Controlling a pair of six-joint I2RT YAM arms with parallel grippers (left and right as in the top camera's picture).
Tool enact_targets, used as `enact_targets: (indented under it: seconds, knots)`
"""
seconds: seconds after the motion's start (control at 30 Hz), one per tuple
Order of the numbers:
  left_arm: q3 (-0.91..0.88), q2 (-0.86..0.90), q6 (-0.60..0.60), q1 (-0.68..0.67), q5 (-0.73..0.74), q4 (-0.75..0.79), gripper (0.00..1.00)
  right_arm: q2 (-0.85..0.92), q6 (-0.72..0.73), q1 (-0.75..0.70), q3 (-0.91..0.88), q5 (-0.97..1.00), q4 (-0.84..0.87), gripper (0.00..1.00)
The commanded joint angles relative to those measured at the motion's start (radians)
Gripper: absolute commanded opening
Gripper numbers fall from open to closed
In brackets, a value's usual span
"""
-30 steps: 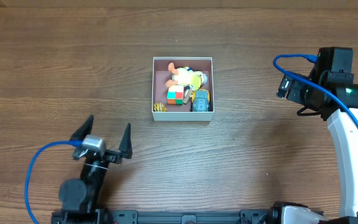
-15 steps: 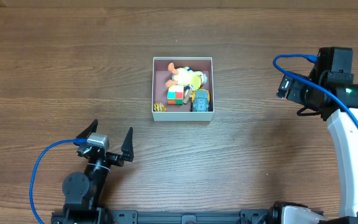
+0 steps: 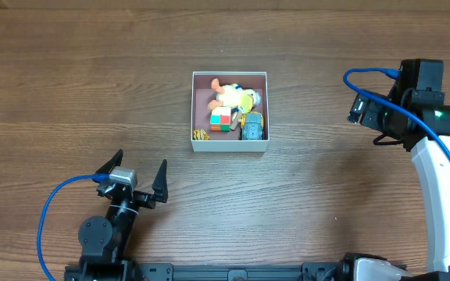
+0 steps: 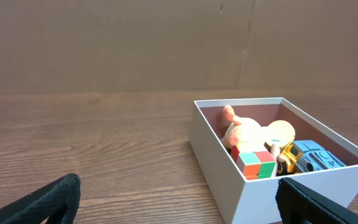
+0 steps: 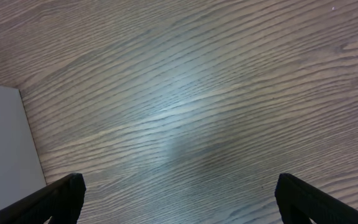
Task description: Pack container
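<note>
Standing over the bench [image 3: 61, 86], you see the left end effector [image 3: 135, 173] low at the near edge, at about 7 o'clock from the container [image 3: 233, 145]. Its two dark fingers are spread wide with nothing between them, and they point toward 12 o'clock. A blue cable [image 3: 47, 215] loops off its left side.

The container sits near the middle of the bench, slightly toward the far side, square with the bench edges and well apart from both arms. Inside it, a pale peach plush toy [image 3: 225, 94] lies toward 12 o'clock with a yellow disc [image 3: 247, 101] touching its right side. A colour cube [image 3: 222, 119] sits below them. A yellow-and-blue toy vehicle [image 3: 251, 125] fills the 5 o'clock corner, and a small yellow piece [image 3: 200, 135] lies in the 7 o'clock corner.

The right end effector [image 5: 179, 202] hangs at about 3 o'clock from the container. Its wrist view shows the fingers spread apart over bare wood, holding nothing.
</note>
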Motion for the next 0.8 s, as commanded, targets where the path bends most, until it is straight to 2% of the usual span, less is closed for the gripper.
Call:
enact_targets:
  seconds: [0.0,0.47,0.63,0.77]
  knots:
    - [-0.003,-0.008,0.008,0.006,0.004,0.001,1.0,-0.022,-0.004,-0.004,0.001,0.01,0.006,1.0]
    - [-0.003,-0.008,0.008,0.006,0.004,0.001,1.0,-0.069,-0.004,-0.003,0.0,0.01,0.011,1.0]
    - [-0.003,-0.008,0.007,0.006,0.004,0.001,1.0,-0.188,-0.003,-0.003,-0.034,0.012,0.076,1.0]
    - [-0.003,-0.008,0.007,0.006,0.004,0.001,1.0,-0.357,-0.003,-0.003,-0.177,-0.039,0.227,1.0]
